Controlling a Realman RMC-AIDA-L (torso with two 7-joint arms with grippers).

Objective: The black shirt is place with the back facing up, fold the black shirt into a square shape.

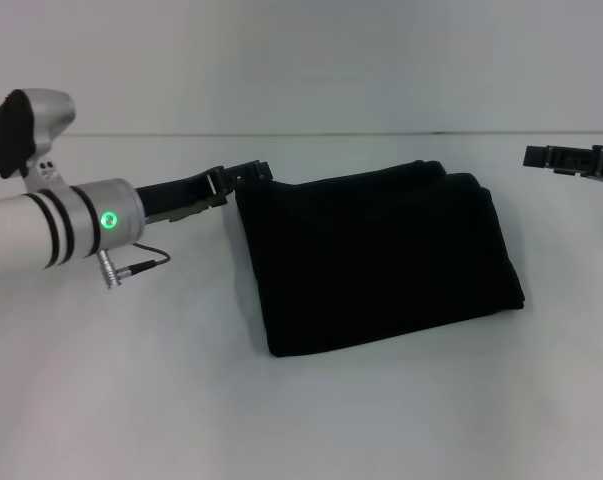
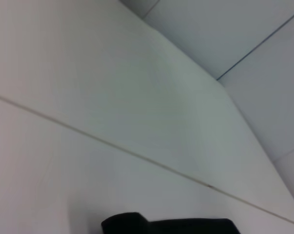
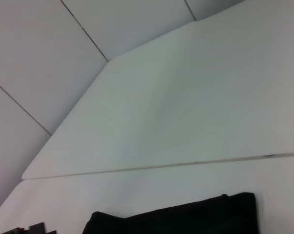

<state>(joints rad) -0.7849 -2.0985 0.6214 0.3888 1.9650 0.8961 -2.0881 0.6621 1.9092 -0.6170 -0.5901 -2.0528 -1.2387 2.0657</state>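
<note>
One plain matte black soft fabric shirt lies folded into a compact, nearly rectangular pad on the white table, near the middle of the head view and a little toward the far side. Its surface is smooth and without print; stacked layer edges show along the far edge and the right end, where the corners are rounded. The near-left corner is fairly square. The pad's long axis runs left to right, slightly tilted, with the left end nearer the robot.

The left gripper reaches in from the left on its silver arm and sits just beside the shirt's far-left corner; whether it touches the cloth or its fingers are parted cannot be told. The right gripper hovers at the far right, well apart from the shirt, and its fingers' state also cannot be told.

In the right wrist view the shirt shows as a dark strip on the table.
</note>
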